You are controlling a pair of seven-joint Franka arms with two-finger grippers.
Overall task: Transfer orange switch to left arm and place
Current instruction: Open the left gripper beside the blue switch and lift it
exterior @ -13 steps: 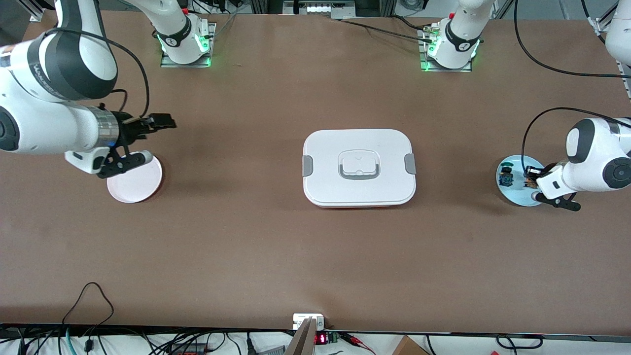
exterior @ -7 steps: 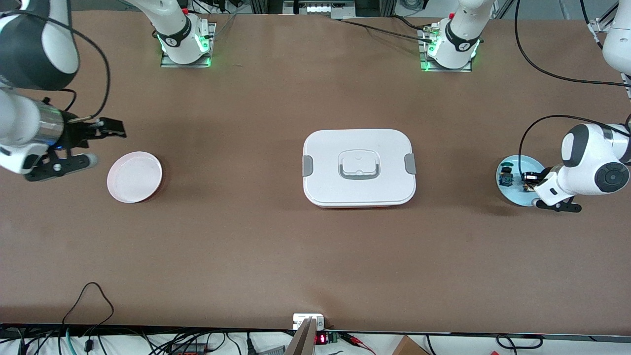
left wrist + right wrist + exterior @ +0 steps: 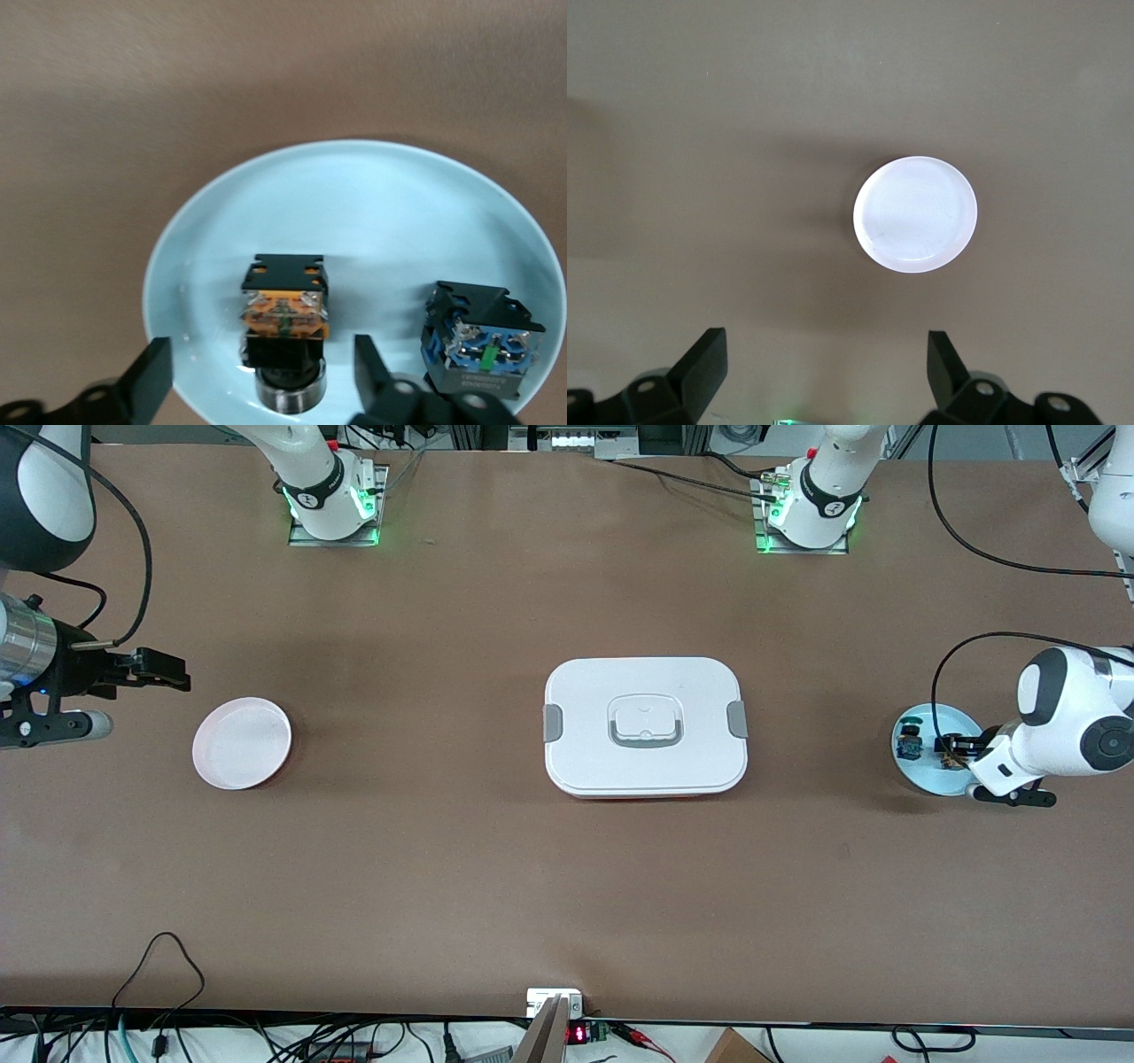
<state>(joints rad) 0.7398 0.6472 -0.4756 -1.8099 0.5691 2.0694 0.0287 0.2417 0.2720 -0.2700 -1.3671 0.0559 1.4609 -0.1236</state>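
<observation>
The orange switch [image 3: 283, 329] lies on its side on a light blue plate [image 3: 354, 204] at the left arm's end of the table. My left gripper [image 3: 263, 376] is open just over the plate, one finger on each side of the switch, not touching it. In the front view the left gripper [image 3: 953, 746] covers most of the switch on the blue plate [image 3: 930, 777]. The white box [image 3: 646, 726] stands closed at the table's middle. My right gripper [image 3: 170, 672] is open and empty above the table beside a pink plate [image 3: 241, 744], toward the right arm's end.
A blue-and-green switch [image 3: 478, 341] sits on the same blue plate beside the orange one, also seen in the front view [image 3: 908, 742]. The empty pink plate [image 3: 915, 213] shows in the right wrist view. Cables run along the table's near edge.
The right arm has pulled back from over the pink plate toward its own end of the table. The left gripper has shifted slightly over the blue plate.
</observation>
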